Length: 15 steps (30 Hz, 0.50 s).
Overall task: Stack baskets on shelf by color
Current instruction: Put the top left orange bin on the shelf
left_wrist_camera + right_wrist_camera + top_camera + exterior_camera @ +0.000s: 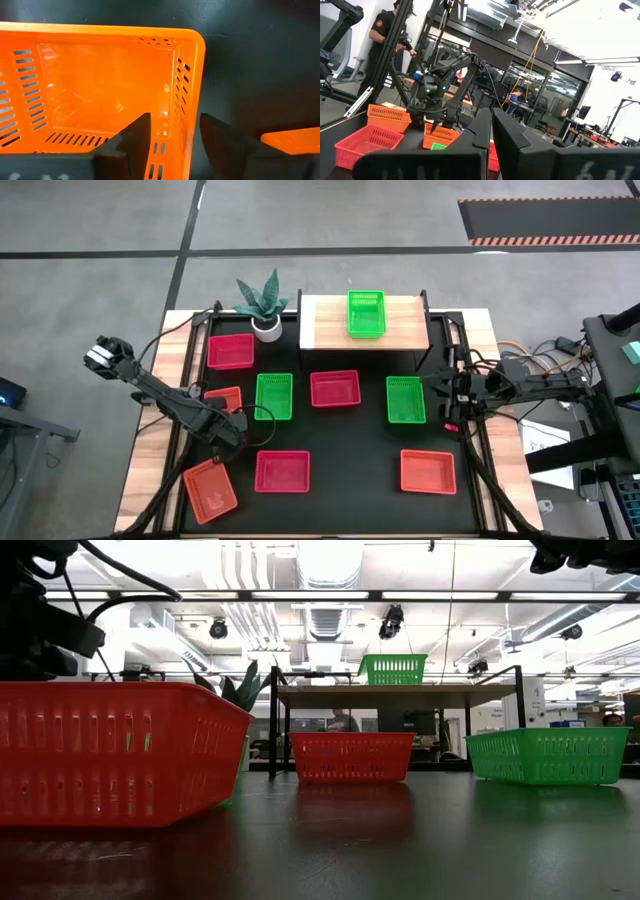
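The pale-wood shelf (325, 322) stands at the table's far side with one green basket (366, 313) on it; this basket also shows in the low view (392, 668). Red (334, 388), green (405, 399) and orange (428, 471) baskets lie on the black mat. My left gripper (232, 425) is open over an orange basket (100, 90) at the left. One finger (132, 142) is inside its side wall (185, 110) and one finger (222, 142) is outside, near a corner. My right gripper (491, 131) is shut and empty, raised by the right green basket.
A potted plant (262, 305) stands left of the shelf. More baskets lie on the mat: red (231, 351), green (273, 396), red (282, 471) and orange (211, 490) at the near left corner. A person (387, 35) stands beyond the table.
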Tool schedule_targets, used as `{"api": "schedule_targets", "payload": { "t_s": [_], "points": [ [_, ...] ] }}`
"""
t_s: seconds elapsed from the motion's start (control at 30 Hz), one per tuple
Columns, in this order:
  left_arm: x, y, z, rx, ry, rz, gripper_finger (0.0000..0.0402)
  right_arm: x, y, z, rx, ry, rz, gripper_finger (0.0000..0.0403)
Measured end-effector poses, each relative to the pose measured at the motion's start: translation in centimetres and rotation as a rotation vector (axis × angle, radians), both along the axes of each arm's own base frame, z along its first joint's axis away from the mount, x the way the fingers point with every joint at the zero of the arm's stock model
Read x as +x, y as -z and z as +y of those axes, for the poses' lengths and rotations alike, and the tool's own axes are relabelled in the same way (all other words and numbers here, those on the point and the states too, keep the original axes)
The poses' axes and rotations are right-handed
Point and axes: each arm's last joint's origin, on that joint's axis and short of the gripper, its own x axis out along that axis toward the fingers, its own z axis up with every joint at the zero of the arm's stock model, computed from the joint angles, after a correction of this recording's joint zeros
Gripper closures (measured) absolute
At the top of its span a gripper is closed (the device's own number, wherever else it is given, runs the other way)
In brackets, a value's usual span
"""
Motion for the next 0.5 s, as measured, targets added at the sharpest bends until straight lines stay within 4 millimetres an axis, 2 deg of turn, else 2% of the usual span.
{"api": "schedule_targets", "payload": {
  "t_s": [0.13, 0.27, 0.37, 0.5],
  "points": [
    [0.0, 0.0, 0.0, 0.0, 0.0, 0.0, 0.0309, 0.0, 0.0, 0.0, -0.004, 0.001, 0.0, 0.0392],
    [0.2, -0.4, -0.1, -0.008, 0.0, -0.009, 0.0382, 0.0, 0.0, 0.0, 0.003, -0.001, 0.001, 0.0392],
    [0.5, -1.3, -0.3, -0.017, 0.001, -0.02, 0.0393, 0.0, 0.0, 0.0, 0.003, -0.001, 0.001, 0.0392],
    [1.0, -4.0, -0.6, -0.026, 0.001, -0.035, 0.0398, 0.0, 0.0, 0.0, 0.004, -0.001, 0.001, 0.0392]
  ]
}}
